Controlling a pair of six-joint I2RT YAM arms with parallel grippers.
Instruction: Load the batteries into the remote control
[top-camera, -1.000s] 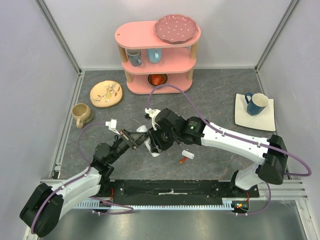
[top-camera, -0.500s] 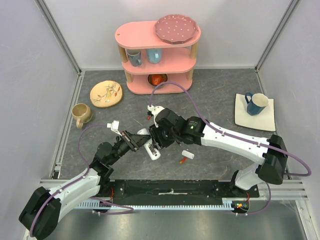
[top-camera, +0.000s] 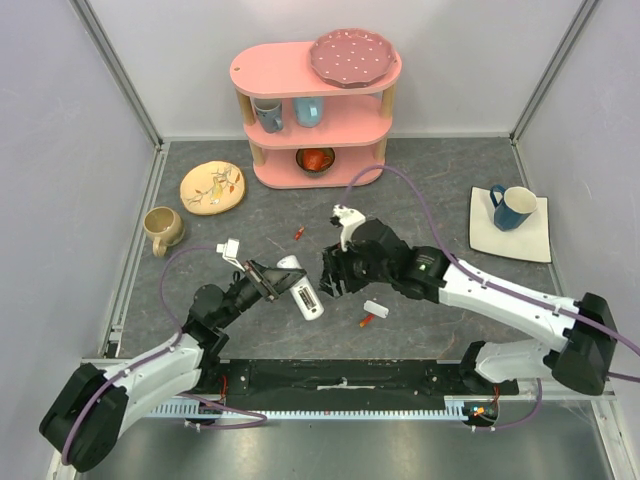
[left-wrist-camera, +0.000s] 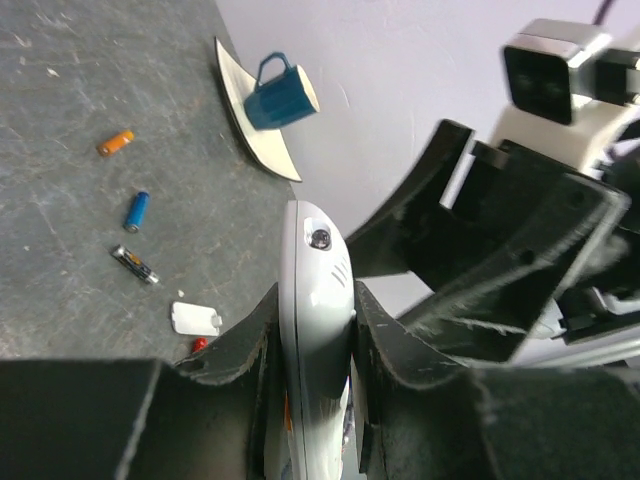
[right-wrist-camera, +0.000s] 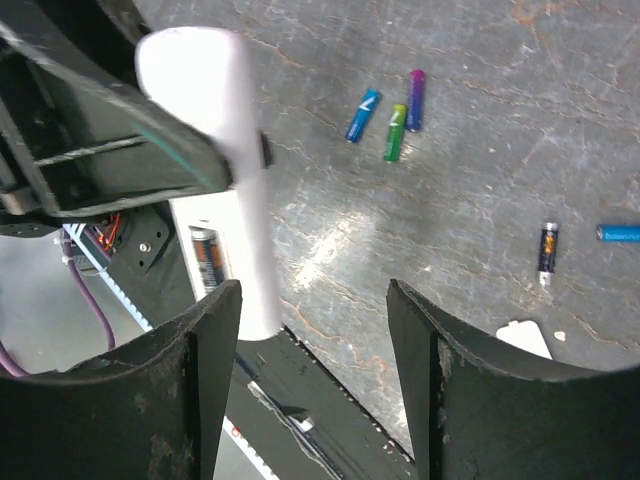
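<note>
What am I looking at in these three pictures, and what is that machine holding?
These are two robot arms bolted to a grey table, each ending in a two-finger gripper. One picture looks down from above; the other two come from small cameras on the wrists. The left gripper is clamped on a white remote. The right gripper is open and empty beside it. Loose batteries lie on the table, and a blue mug stands on a square plate farther off.
</note>
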